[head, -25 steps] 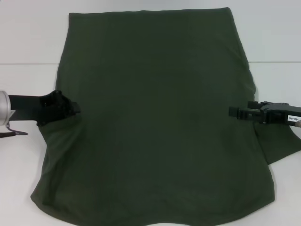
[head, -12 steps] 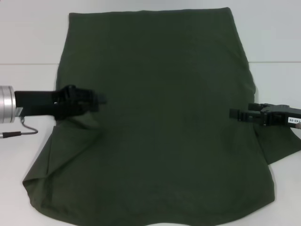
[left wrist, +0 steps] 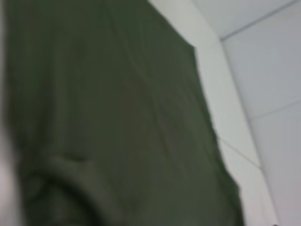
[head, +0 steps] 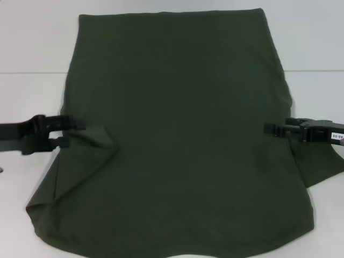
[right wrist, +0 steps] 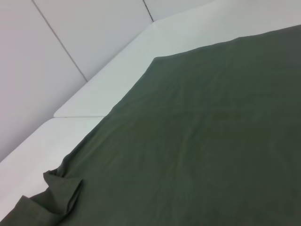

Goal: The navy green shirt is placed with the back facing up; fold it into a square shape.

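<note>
Shirt (head: 177, 134) lies flat, back up, on the white worktop (head: 32, 102), long axis running away from the robot. Left gripper (head: 72, 131), jaws apart and empty, sits at the shirt's left edge beside a folded-in sleeve. Right gripper (head: 267, 129) sits at the right edge, equally near; its jaws are open.

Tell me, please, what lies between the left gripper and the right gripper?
In the head view, only the navy green shirt spans the stretch between the left gripper and the right gripper; nothing else sits there.
</note>
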Controlling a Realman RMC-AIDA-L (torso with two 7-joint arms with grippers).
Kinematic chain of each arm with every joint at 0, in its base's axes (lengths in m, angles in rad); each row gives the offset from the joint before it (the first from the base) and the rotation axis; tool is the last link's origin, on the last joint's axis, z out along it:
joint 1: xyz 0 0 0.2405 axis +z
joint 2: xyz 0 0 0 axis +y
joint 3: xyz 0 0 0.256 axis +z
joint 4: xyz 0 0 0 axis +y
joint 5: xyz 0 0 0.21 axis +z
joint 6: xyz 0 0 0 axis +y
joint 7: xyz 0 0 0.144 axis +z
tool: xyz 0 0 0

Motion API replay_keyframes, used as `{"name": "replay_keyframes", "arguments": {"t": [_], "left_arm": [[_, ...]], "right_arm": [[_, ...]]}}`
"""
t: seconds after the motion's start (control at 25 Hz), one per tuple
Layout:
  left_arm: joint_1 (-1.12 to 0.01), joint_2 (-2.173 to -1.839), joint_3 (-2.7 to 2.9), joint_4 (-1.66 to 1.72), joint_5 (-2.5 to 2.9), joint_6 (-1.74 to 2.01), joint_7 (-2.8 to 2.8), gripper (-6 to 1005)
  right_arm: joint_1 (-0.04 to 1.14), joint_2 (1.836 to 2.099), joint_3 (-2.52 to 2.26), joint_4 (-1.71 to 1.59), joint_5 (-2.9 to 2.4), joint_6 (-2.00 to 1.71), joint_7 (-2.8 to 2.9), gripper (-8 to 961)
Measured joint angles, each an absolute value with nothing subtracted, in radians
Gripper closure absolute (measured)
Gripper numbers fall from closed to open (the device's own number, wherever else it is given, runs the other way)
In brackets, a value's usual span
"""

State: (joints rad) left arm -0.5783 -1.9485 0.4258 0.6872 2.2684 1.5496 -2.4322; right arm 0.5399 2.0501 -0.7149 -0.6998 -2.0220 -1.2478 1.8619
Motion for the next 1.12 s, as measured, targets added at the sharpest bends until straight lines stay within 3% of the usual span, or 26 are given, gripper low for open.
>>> {"name": "replay_keyframes", "arguments": {"t": [0.24,0.44,0.52,0.76,0.84,0.96,1.12], "left_arm": [[-0.53,-1.959,0.442,0.705,2.265,1.531,-2.384,169],[-0.516,-1.987,0.424,0.708,2.184,1.589,-2.145,169],[-0.512,-2.006,0.424,0.708,2.16,1.637,-2.01,170],[-0.511,-2.028,0.433,0.712,2.16,1.638,-1.938,169],[-0.511,-2.03,0.432,0.714,2.155,1.64,-1.934,169],[-0.513,-2.032,0.428,0.717,2.151,1.648,-1.927,169],[-0.515,-2.035,0.428,0.718,2.146,1.651,-1.924,168]], "right_arm": [[0.54,2.044,-0.711,-0.699,-2.018,-1.249,1.888,11],[0.54,2.027,-0.678,-0.699,-2.019,-1.25,1.941,11],[0.54,2.001,-0.676,-0.699,-2.028,-1.255,2.004,11],[0.573,1.859,-0.682,-0.7,-2.184,-1.295,2.362,12],[0.592,1.823,-0.679,-0.701,-2.243,-1.324,2.446,12],[0.614,1.807,-0.675,-0.709,-2.317,-1.342,2.506,12],[0.641,1.814,-0.677,-0.703,-2.377,-1.322,2.523,12]]}}
